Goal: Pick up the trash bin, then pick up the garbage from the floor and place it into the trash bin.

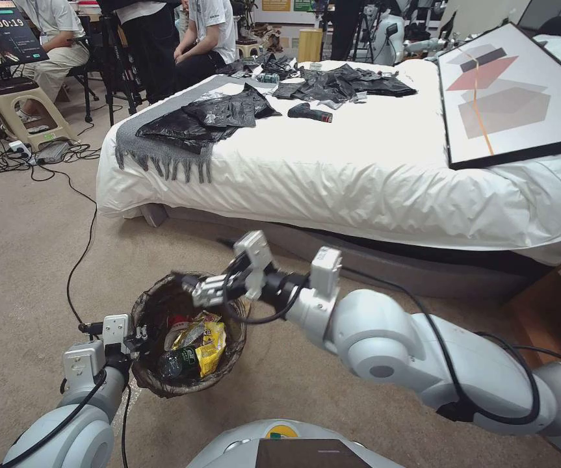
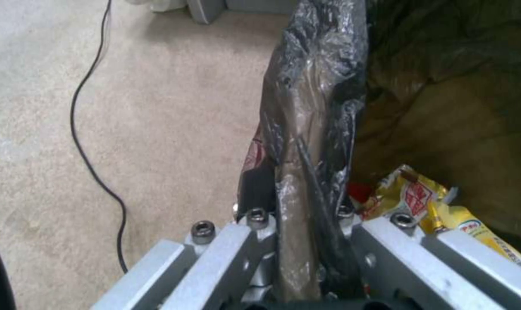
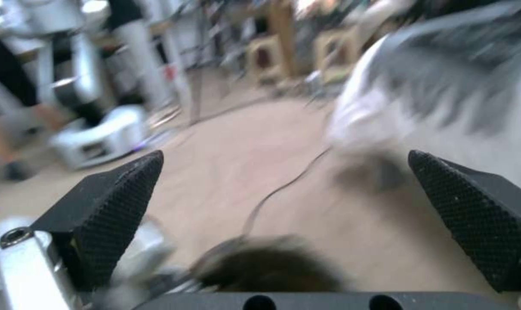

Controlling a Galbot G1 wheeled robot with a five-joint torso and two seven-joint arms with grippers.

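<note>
Above carpet, left gripper (image 1: 142,339) clamps trash bin (image 1: 156,380)

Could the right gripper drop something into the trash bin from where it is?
Probably yes: the right gripper sits open above the far rim of the trash bin, whose mouth is uncovered; the left gripper clamps only the near-left rim.

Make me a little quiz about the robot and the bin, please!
1. True or false: the left gripper is clamped on the bin's rim.
2. Which is in the bin? A) a yellow packet B) a shoe C) a book
3. Fill in: the right gripper is over the bin with its pads ____.

Key: 1 true; 2 A; 3 open, holding nothing.
</note>
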